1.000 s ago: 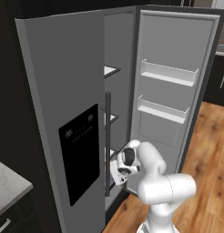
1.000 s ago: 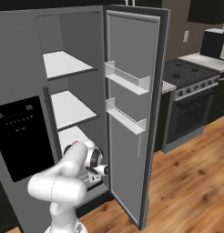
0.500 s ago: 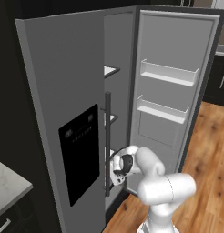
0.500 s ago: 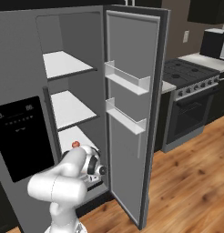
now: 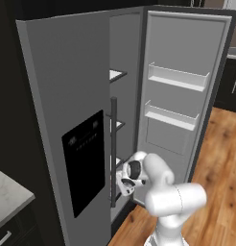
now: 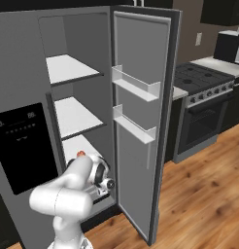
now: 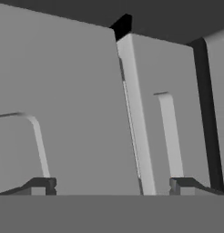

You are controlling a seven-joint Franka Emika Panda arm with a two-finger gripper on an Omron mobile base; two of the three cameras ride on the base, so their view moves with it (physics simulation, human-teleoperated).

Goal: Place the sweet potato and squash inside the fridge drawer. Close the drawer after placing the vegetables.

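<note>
Since a second ago the arm has barely moved at the bottom of the open fridge, its wrist staying low by the lowest compartment, and the base views themselves have not shifted. The gripper (image 7: 111,184) is spread wide with nothing between its tips, and in the hand view it faces pale grey panels close up; whether one of these is the fridge drawer front cannot be told. In the right base view the hand sits low beside the open fridge door (image 6: 141,126), under the inner shelves (image 6: 73,116), and a small orange-red bit (image 6: 80,154) peeks just above the arm's wrist. The door shelves (image 5: 175,77) hang above and to the side. The closed left door with its dark dispenser panel (image 5: 84,158) and tall handle (image 5: 113,149) stands just beside the wrist, hemming it in
</note>
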